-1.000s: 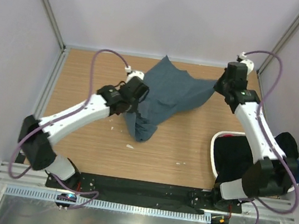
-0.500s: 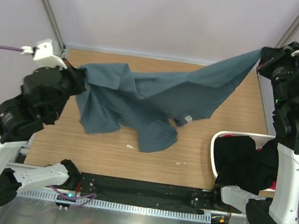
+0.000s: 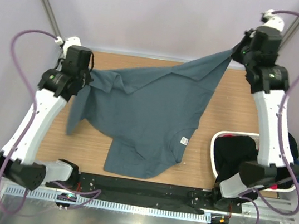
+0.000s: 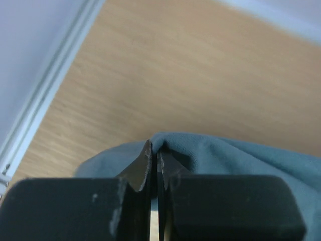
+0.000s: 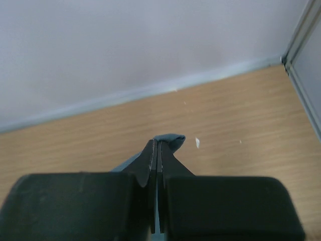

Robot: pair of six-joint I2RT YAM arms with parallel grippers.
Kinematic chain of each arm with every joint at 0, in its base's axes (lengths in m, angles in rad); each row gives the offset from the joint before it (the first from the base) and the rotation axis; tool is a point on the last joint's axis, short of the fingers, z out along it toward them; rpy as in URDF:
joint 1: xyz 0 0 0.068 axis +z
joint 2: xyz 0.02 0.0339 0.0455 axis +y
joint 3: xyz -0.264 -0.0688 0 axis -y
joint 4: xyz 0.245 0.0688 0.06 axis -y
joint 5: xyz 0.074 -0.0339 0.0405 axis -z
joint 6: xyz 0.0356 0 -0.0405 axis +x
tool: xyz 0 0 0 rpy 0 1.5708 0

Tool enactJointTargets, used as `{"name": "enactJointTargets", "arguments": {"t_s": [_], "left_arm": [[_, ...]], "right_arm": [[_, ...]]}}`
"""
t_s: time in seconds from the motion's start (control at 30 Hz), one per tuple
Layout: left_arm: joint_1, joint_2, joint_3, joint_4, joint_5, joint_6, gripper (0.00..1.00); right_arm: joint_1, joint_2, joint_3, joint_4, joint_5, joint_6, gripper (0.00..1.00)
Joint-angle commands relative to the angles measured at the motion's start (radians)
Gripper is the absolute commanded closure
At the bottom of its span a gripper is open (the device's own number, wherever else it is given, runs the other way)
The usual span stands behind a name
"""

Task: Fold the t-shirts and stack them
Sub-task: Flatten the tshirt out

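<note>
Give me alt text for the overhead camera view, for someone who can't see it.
Two robot arms stretch a slate blue-grey t-shirt across a wooden table, the left end effector shut on one edge and the right end effector shut on the opposite corner. A white laundry basket of dark clothes sits at the right.

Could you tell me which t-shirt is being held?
The blue-grey t-shirt, pinched by the left claw and right claw; the black one lies in the basket.

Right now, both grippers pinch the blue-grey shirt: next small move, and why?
Probably lower left gripper and right gripper together, spread apart, to lay the shirt flat: it hangs stretched between them, its lower half draped and creased on the table.
</note>
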Motion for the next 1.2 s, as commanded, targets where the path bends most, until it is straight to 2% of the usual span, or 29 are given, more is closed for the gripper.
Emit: {"name": "enactJointTargets", "arguments": {"t_s": [0.0,0.1,0.2,0.3,0.33,0.4,0.43,0.5,0.53,0.57,0.6,0.63,0.67,0.7,0.73,0.77,0.83,0.9,0.97,1.07,1.1,1.17], "left_arm": [[0.103,0.059,-0.109,0.096,0.204,-0.004,1.00],[0.172,0.140,-0.181,0.197,0.295,-0.012,1.00],[0.207,0.274,-0.200,0.327,0.344,-0.009,1.00],[0.240,0.445,-0.139,0.428,0.435,0.014,1.00],[0.241,0.497,-0.105,0.441,0.436,0.031,1.00],[0.244,0.642,-0.030,0.443,0.426,0.068,0.99],[0.246,0.686,0.057,0.437,0.412,0.100,0.96],[0.249,0.815,0.153,0.395,0.366,0.125,0.86],[0.249,0.849,0.243,0.375,0.347,0.135,0.68],[0.252,0.886,0.297,0.349,0.332,0.148,0.60],[0.255,0.932,0.335,0.307,0.314,0.154,0.47],[0.255,0.947,0.412,0.285,0.307,0.165,0.40],[0.257,0.962,0.444,0.230,0.297,0.162,0.33],[0.255,0.963,0.475,0.198,0.303,0.159,0.25],[0.254,0.957,0.513,0.170,0.316,0.143,0.24],[0.254,0.944,0.514,0.133,0.347,0.136,0.24],[0.240,0.860,0.465,0.130,0.454,0.125,0.23],[0.183,0.744,0.324,0.183,0.482,0.140,0.23],[0.128,0.679,0.204,0.226,0.464,0.151,0.22],[0.037,0.636,0.142,0.233,0.413,0.116,0.22],[0.025,0.636,0.113,0.229,0.406,0.055,0.23],[0.011,0.639,0.083,0.223,0.424,-0.051,0.27]], "right_arm": [[-0.003,0.067,-0.114,0.041,0.031,-0.044,0.99],[-0.003,0.166,-0.232,0.164,0.005,-0.046,0.99],[-0.003,0.291,-0.202,0.189,-0.018,-0.034,0.99],[-0.003,0.476,-0.063,0.215,-0.027,-0.011,0.99],[-0.003,0.583,-0.018,0.215,-0.027,-0.006,0.99],[-0.003,0.690,0.085,0.200,-0.020,-0.003,0.99],[-0.003,0.778,0.187,0.183,-0.020,-0.003,0.99],[-0.003,0.851,0.270,0.183,-0.024,0.000,0.99],[-0.003,0.871,0.304,0.213,-0.030,0.005,0.99],[-0.003,0.899,0.308,0.235,-0.040,0.008,0.99],[-0.003,0.902,0.306,0.261,-0.053,0.011,0.98],[-0.003,0.905,0.306,0.267,-0.063,0.019,0.90],[-0.003,0.900,0.306,0.265,-0.073,0.019,0.70],[-0.002,0.894,0.306,0.249,-0.075,0.019,0.38],[-0.003,0.884,0.306,0.232,-0.073,0.013,0.24],[-0.003,0.855,0.305,0.210,-0.073,0.009,0.16],[-0.003,0.810,0.274,0.146,-0.081,0.003,0.07],[-0.003,0.711,0.193,0.100,-0.101,0.008,0.01],[-0.002,0.622,0.104,0.095,-0.118,0.023,0.00],[0.001,0.448,-0.126,0.136,-0.162,0.071,0.00],[0.012,0.402,-0.246,0.175,-0.179,0.095,0.00],[0.026,0.290,-0.370,0.225,-0.201,0.120,0.00]]}}
